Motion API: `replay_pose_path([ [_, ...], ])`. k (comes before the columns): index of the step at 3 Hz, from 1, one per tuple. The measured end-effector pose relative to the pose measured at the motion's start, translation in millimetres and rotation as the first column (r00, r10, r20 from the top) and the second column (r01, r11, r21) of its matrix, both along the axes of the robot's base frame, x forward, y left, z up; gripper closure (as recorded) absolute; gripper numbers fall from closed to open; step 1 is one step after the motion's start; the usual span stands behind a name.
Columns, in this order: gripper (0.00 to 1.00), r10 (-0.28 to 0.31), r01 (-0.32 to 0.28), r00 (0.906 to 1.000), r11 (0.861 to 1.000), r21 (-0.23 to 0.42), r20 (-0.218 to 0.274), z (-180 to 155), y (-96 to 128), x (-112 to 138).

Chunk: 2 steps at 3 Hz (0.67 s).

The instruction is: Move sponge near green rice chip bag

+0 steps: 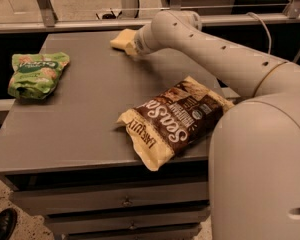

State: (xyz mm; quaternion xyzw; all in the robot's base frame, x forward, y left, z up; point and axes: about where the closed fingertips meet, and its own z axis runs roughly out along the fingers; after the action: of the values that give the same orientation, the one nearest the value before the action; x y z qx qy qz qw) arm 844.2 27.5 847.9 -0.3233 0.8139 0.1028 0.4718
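We saw the gripper (126, 43) at the end of the white arm (215, 51), low over the far edge of the grey table (85, 134), near its back middle. A pale yellow mass sat right at its tip, and we took its rounded outer part for the sponge (118, 37), touching the gripper or just at it. We could not tell whether the gripper was closed on the sponge or merely against it, nor whether the sponge rested on the tabletop.

Out from the gripper, toward the camera and a little to the view's right, lay the brown and cream snack bag (176, 121), flat and slanted, with one corner hanging over the table's near edge. The green rice chip bag (36, 74) lay well apart from the gripper, off to the view's left and nearer the camera, close to the table's left edge.

Behind the gripper ran a metal rail (65, 26). Below the tabletop we saw drawer fronts (125, 202), and a dark shoe (2, 224) stood on the floor at the lower left.
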Motion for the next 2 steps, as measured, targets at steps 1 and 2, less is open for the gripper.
replay_pose_path([
  [1, 0.95, 0.066, -0.067, 0.9946, 0.998, 0.001, 0.080, 39, 8, -17],
  [2, 1.00, 0.109, -0.110, 0.9853, 0.994, -0.001, 0.132, 64, 14, -28],
])
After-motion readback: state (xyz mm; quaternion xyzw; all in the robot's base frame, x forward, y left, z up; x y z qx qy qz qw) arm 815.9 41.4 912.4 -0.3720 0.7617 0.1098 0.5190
